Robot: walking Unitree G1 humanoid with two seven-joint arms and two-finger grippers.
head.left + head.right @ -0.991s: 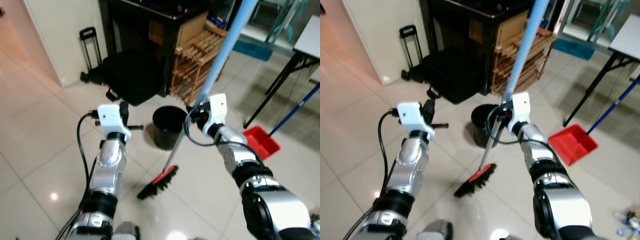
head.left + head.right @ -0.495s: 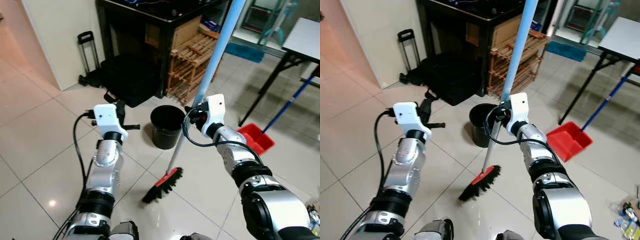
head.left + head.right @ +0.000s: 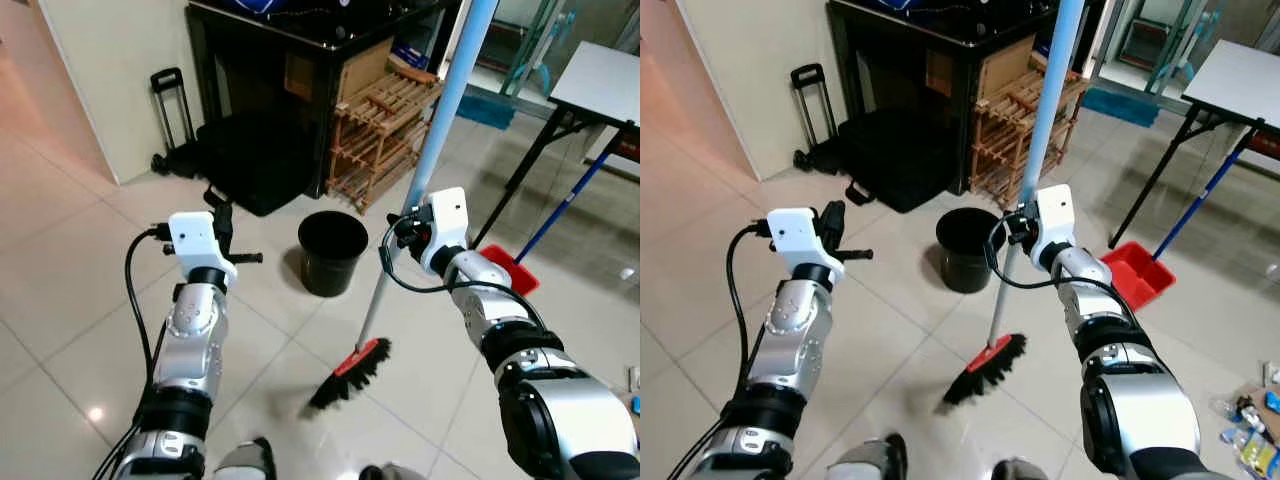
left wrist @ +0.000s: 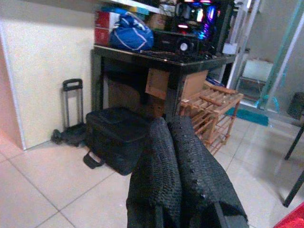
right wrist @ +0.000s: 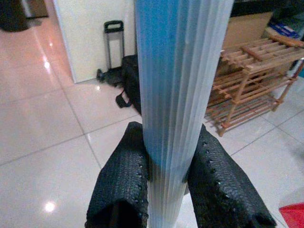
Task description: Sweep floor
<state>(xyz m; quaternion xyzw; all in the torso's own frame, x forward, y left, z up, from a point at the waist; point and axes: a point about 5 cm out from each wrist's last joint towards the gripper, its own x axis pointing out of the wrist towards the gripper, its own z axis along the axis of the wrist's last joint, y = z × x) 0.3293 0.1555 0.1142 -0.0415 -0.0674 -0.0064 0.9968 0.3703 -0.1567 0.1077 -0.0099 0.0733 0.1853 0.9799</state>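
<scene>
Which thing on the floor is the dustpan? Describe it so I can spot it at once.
Start at the white folding table on the robot's right. On the tiles beside its black legs lies the red dustpan, an open red tray with a blue handle slanting up, unlike the round black bucket.

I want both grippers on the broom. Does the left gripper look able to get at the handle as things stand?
Probably yes. The left gripper is shut on nothing and hovers beside the black bucket. The open air between it and the broom handle, which the right gripper grips, leaves the way free.
</scene>
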